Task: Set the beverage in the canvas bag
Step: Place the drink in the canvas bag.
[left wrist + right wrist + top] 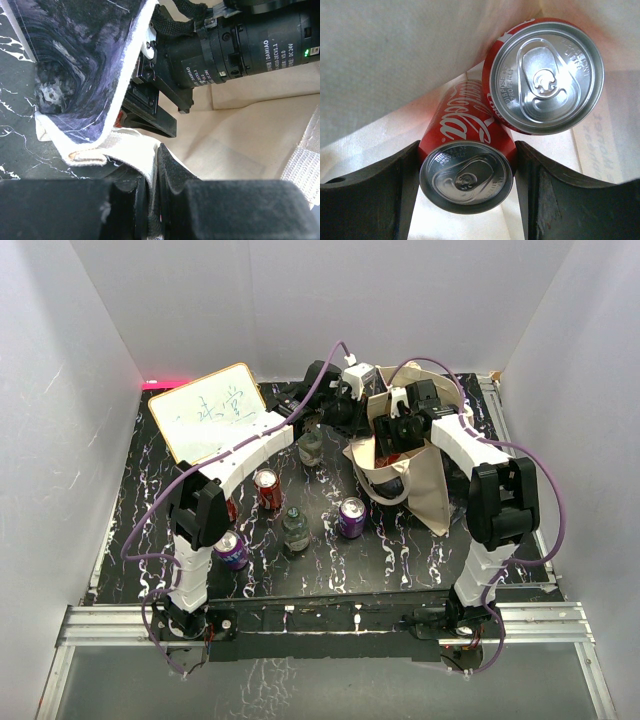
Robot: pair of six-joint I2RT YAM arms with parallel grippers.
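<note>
From above, the canvas bag (430, 480) sits at the far right of the table (130, 540), with the left arm (245, 455) and right arm (470, 445) both reaching to its mouth. A red can (267, 488) and a purple can (352, 517) stand apart from it on the left. The left wrist view shows the left gripper (154, 170) pinched narrow on the bag's white hem. In the right wrist view, the right gripper (466, 167) clasps a cola can (465, 145) inside the bag, with a second cola can (545, 75) just beside it.
</note>
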